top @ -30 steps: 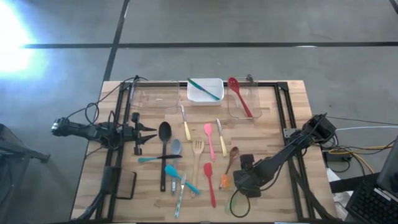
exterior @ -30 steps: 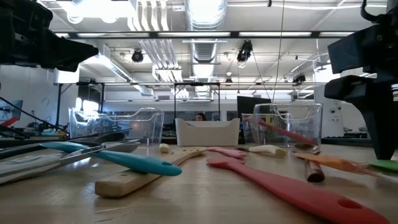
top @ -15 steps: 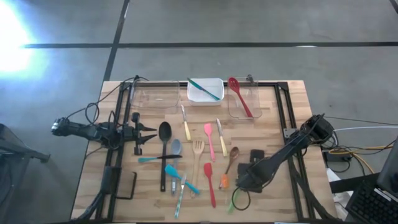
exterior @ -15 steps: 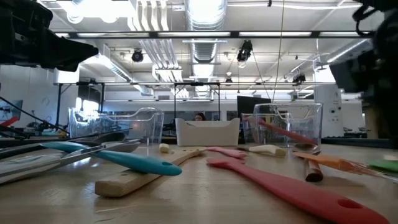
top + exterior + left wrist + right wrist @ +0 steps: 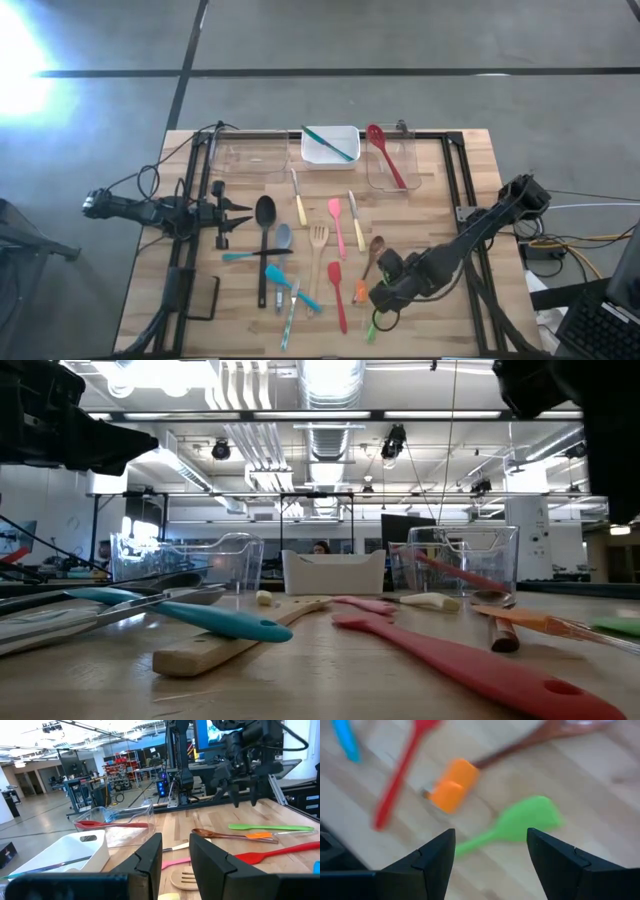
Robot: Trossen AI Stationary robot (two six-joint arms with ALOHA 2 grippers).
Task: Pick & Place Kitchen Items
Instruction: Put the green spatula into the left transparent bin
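Note:
Several slim long-handled kitchen items lie flat on the wooden table (image 5: 460, 200), among them a black ladle (image 5: 264, 214), a wooden fork (image 5: 318, 242), a red spatula (image 5: 338, 292), an orange spatula (image 5: 361, 291) and a green spatula (image 5: 376, 323). My right gripper (image 5: 384, 293) hangs open above the near right of the spread and points steeply down. In its wrist view the green spatula (image 5: 525, 822) lies below the gap between its fingers (image 5: 490, 835), untouched. My left gripper (image 5: 240, 212) waits level at the table's left, open, with nothing between its fingers (image 5: 175, 845).
At the far edge stand a clear tub (image 5: 250, 158), a white tub (image 5: 318, 156) holding a teal utensil, and a clear tub (image 5: 398, 152) holding a red spoon. A black frame (image 5: 455, 180) runs along the table's sides. A wooden spoon (image 5: 373, 255) lies just beyond my right gripper.
My right gripper has risen from the table near the green and orange spatulas and rolled about its own axis, leaving the low view upward. No utensil has moved.

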